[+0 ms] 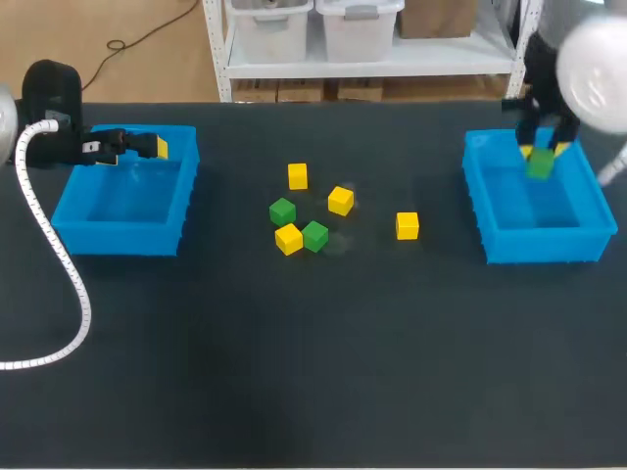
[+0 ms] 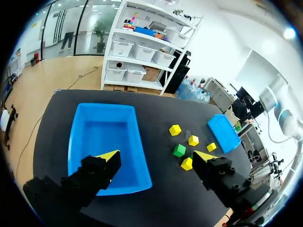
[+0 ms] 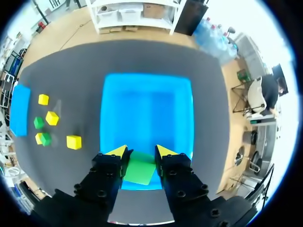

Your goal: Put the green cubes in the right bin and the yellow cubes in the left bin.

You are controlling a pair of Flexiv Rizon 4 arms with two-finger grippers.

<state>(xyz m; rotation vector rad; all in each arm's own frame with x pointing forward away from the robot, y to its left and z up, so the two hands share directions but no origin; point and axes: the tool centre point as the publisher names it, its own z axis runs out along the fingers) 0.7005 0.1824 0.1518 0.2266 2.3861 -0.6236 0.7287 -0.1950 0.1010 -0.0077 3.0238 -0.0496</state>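
My right gripper [image 1: 541, 150] is shut on a green cube [image 1: 539, 164], held over the back of the blue right bin [image 1: 549, 211]. The right wrist view shows that cube [image 3: 141, 169] between the yellow fingertips, above the near wall of the bin [image 3: 147, 109]. Over the back of the blue left bin [image 1: 122, 201] my left gripper [image 1: 147, 147] stands open and holds nothing. It shows wide open [image 2: 156, 156] in its own view above that bin [image 2: 102, 137]. Mid-table lie several yellow cubes [image 1: 298, 176] and two green cubes [image 1: 282, 211] [image 1: 314, 236].
One yellow cube [image 1: 408, 225] lies apart from the cluster, toward the right bin. A white ribbed cable [image 1: 59, 264] from my left arm loops over the table's left front. The front half of the black table [image 1: 313, 392] carries no objects.
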